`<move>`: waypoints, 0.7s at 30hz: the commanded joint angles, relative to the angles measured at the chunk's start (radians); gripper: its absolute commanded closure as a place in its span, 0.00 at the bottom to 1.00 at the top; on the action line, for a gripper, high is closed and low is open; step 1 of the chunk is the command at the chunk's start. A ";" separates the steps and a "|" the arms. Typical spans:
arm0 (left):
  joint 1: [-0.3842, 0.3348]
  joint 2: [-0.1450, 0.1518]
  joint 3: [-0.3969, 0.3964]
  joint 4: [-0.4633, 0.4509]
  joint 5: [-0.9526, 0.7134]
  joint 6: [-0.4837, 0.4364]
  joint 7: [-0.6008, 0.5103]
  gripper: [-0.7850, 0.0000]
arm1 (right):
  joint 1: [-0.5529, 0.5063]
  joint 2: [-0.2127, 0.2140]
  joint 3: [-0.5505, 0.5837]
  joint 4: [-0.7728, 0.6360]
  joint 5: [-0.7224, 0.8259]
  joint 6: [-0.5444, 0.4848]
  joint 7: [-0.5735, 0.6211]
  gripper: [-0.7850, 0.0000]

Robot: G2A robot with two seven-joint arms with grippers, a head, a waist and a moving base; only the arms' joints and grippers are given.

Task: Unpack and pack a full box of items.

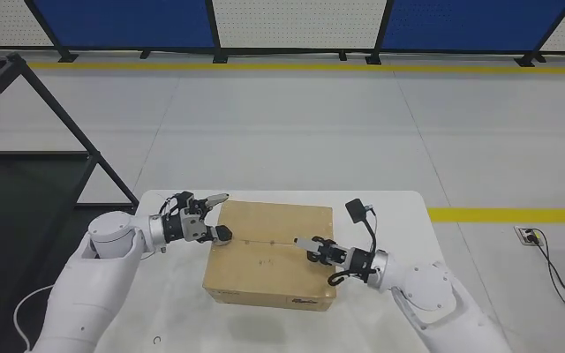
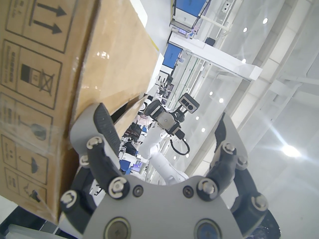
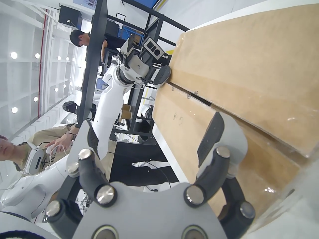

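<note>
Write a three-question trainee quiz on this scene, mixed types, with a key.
1. True or false: the brown cardboard box on the white table has its top flaps wide open.
2. The right gripper is: A) at the box's top seam; B) on the floor; C) holding a bottle.
3. Fill in: the fingers of the left gripper are ____.
Key: 1 false; 2 A; 3 open.
</note>
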 commanded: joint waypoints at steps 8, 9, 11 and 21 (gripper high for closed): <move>0.008 -0.001 0.021 -0.018 0.022 -0.036 0.012 0.52 | -0.026 0.005 0.036 -0.004 0.018 -0.028 0.021 0.00; 0.009 0.000 0.020 -0.019 0.022 -0.036 0.008 0.55 | -0.029 0.005 0.040 -0.005 0.020 -0.031 0.023 0.00; 0.009 0.002 0.018 -0.021 0.026 -0.033 0.004 0.56 | -0.034 0.006 0.046 -0.007 0.024 -0.034 0.027 0.00; 0.016 0.013 0.023 -0.038 0.068 -0.013 -0.026 0.64 | -0.041 0.008 0.067 -0.008 0.035 -0.044 0.039 0.00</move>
